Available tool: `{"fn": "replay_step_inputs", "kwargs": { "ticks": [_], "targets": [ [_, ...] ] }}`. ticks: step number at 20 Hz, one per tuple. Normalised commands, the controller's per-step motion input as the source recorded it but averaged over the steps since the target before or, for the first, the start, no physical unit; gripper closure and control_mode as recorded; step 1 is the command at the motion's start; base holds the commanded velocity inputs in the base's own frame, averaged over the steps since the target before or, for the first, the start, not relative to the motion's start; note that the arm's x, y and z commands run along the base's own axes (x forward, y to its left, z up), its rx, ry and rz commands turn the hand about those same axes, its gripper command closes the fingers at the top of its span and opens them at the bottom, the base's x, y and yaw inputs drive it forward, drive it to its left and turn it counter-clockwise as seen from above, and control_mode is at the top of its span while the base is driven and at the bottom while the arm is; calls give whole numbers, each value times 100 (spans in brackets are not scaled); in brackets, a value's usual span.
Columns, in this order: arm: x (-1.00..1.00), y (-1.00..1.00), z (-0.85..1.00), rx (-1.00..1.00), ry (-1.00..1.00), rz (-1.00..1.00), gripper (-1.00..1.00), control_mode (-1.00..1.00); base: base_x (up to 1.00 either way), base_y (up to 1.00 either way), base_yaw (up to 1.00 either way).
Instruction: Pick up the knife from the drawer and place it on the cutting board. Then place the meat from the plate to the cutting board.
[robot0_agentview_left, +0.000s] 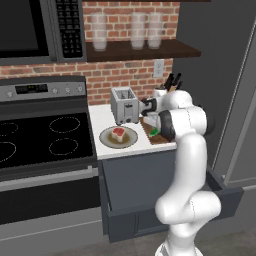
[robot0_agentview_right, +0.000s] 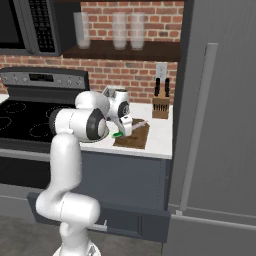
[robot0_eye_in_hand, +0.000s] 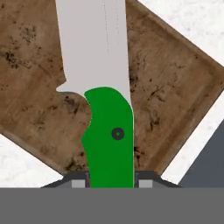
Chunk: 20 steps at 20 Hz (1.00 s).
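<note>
Gripper (robot0_eye_in_hand: 112, 180) clamped on the green handle of the knife (robot0_eye_in_hand: 103, 92), blade extending away from it over the cutting board (robot0_eye_in_hand: 175, 87) directly below. Meat (robot0_agentview_left: 118, 133) sits on the plate (robot0_agentview_left: 106, 139), off to the gripper's left on the desk (robot0_agentview_left: 102, 117). Drawer (robot0_agentview_left: 170, 205) stands pulled open beneath.

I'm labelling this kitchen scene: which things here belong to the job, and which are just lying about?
Job: knife shut in the pincer, cutting board under it, meat on the plate, open drawer.

Bystanders: toaster, knife block, stove, shelf glasses, microwave.
</note>
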Motion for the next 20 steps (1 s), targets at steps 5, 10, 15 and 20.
{"fn": "replay_step_inputs", "kwargs": {
  "ticks": [5, 10, 15, 20],
  "targets": [
    [60, -4, -37, 0, 0, 0, 100, -100, 0, 0, 0],
    [16, -3, -10, 0, 0, 0, 100, -100, 0, 0, 0],
    [0, 0, -33, 0, 0, 0, -100, -100, 0, 0, 0],
    [-23, 0, -8, 0, 0, 0, -100, -100, 0, 0, 0]
  ]
}}
